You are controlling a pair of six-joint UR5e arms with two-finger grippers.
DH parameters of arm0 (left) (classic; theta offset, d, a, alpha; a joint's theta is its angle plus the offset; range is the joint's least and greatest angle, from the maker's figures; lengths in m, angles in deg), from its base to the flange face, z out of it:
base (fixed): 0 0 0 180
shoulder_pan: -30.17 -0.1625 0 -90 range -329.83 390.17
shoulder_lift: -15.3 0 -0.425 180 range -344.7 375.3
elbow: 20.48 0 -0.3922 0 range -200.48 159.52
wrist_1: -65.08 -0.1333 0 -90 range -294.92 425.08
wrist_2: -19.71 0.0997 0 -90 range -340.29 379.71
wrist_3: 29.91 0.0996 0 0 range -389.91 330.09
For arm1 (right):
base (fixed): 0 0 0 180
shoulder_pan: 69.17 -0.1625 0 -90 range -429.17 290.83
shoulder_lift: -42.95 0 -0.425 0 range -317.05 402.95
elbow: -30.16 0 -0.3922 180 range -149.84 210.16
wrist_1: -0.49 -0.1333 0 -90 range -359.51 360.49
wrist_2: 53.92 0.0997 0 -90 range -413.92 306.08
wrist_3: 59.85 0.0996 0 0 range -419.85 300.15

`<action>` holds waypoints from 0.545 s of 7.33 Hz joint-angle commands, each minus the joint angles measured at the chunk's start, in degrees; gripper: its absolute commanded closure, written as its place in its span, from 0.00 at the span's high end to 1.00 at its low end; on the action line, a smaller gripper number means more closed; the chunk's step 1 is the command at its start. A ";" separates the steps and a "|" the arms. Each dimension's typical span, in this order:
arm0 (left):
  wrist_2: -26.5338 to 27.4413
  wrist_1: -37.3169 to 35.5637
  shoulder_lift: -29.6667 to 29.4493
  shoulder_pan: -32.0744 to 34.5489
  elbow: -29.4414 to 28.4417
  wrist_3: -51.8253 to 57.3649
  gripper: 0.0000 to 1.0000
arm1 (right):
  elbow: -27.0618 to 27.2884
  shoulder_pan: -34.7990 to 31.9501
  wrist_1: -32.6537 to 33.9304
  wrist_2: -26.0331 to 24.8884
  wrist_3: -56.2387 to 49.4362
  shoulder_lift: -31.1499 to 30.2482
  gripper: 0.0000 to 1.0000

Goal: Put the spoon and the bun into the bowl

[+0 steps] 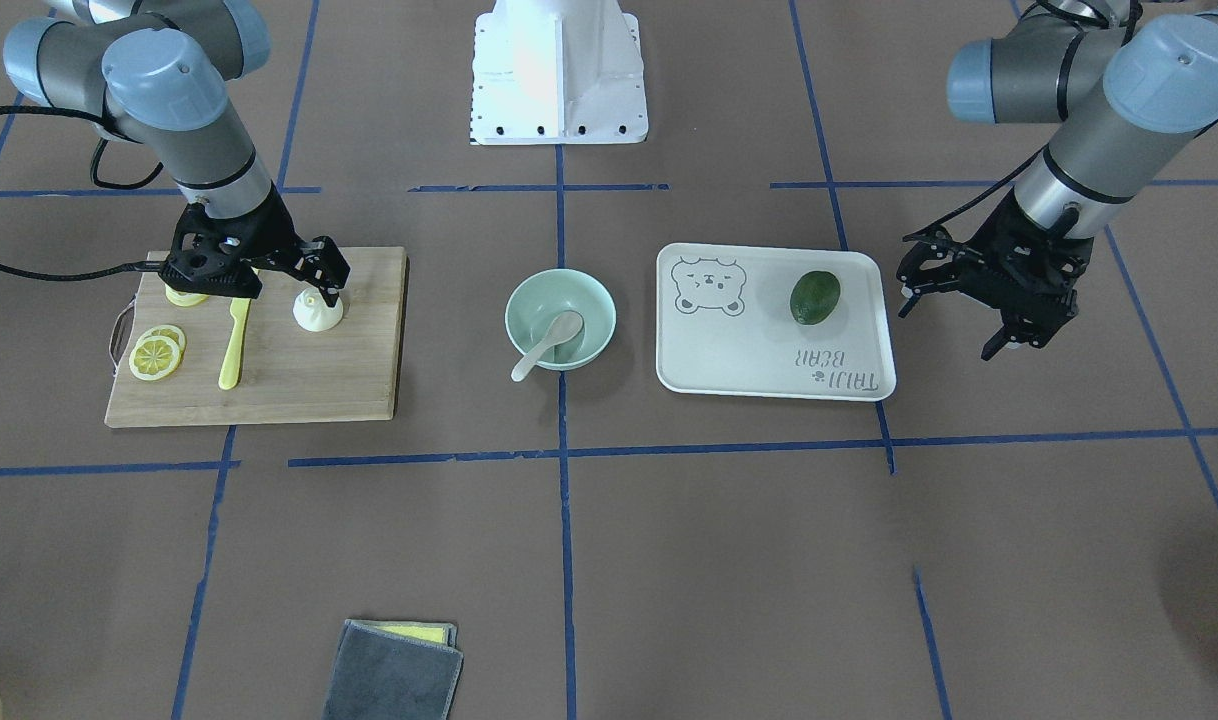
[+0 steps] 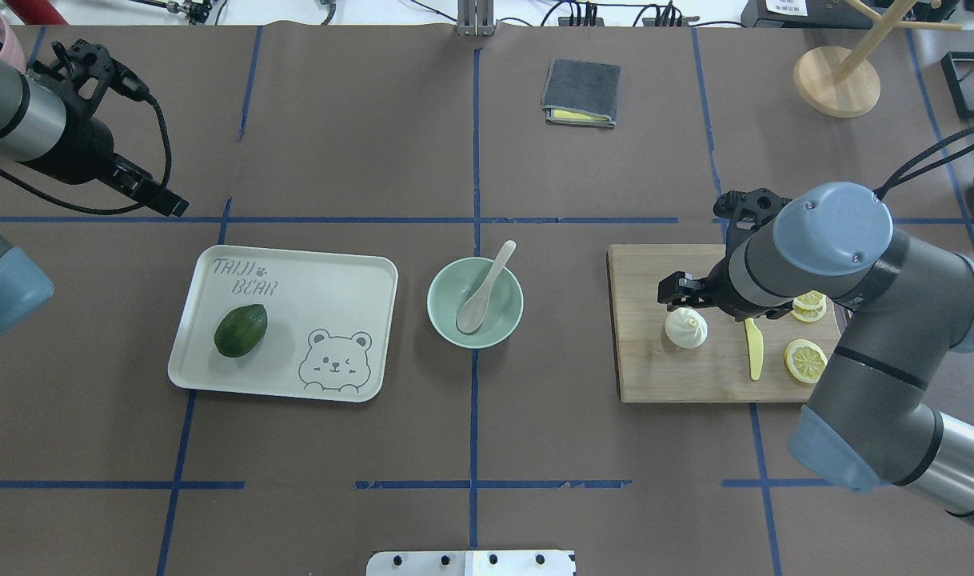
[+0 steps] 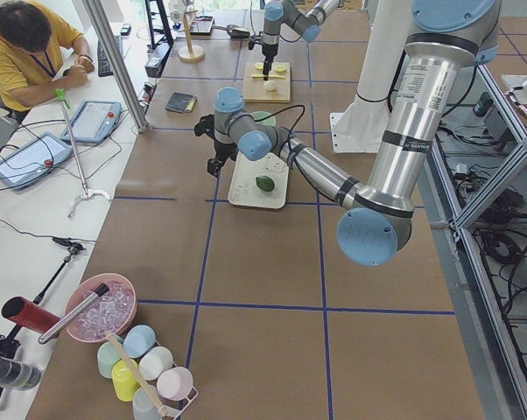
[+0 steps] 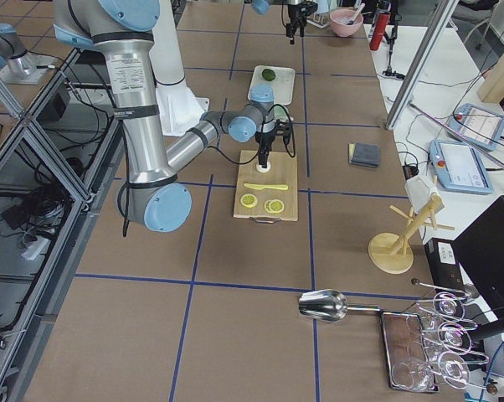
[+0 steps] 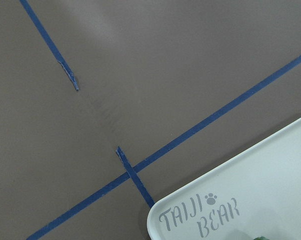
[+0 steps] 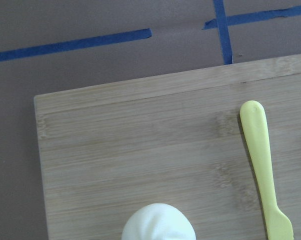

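The left gripper point(image 1: 947, 330) hangs above bare table, just off the outer end of the tray point(image 2: 335, 280). Its fingers are spread wide and hold nothing. The tray is off-white with a bear drawing, and a dark green avocado point(image 2: 241, 330) lies on it near the lettered end.

Next comes the pale green bowl point(image 2: 443, 320), standing on the table between the tray and the cutting board point(image 2: 655, 376), apart from both. The spoon point(image 2: 483, 292) is already in it. Its scoop rests on the bowl's floor and its handle leans on the rim, sticking out over the edge.

The bun point(image 2: 686, 328) sits upright on the cutting board, near the end closest to the bowl. The right gripper point(image 1: 327, 288) is down at the bun's pinched top, with its fingertips right at the pleats. The fingers are open, not clamped on the bun.

Beside the bun lie a yellow knife point(image 2: 754, 350) and some lemon slices point(image 2: 805, 360), further along the board. A folded grey cloth point(image 2: 581, 92) lies well apart on the far side of the table.
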 commanded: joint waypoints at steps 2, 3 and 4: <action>0.06 0.06 -0.26 -0.02 0.00 -0.11 0.98 | -1.43 2.61 1.95 -0.88 -0.37 0.91 0.86; -0.03 0.06 -0.17 -0.02 0.00 -0.11 0.98 | -0.99 2.27 1.95 -0.79 -0.37 0.30 0.72; -0.03 0.06 -0.09 -0.02 0.00 -0.02 0.98 | -1.42 2.61 2.12 -0.88 -0.37 0.82 0.41</action>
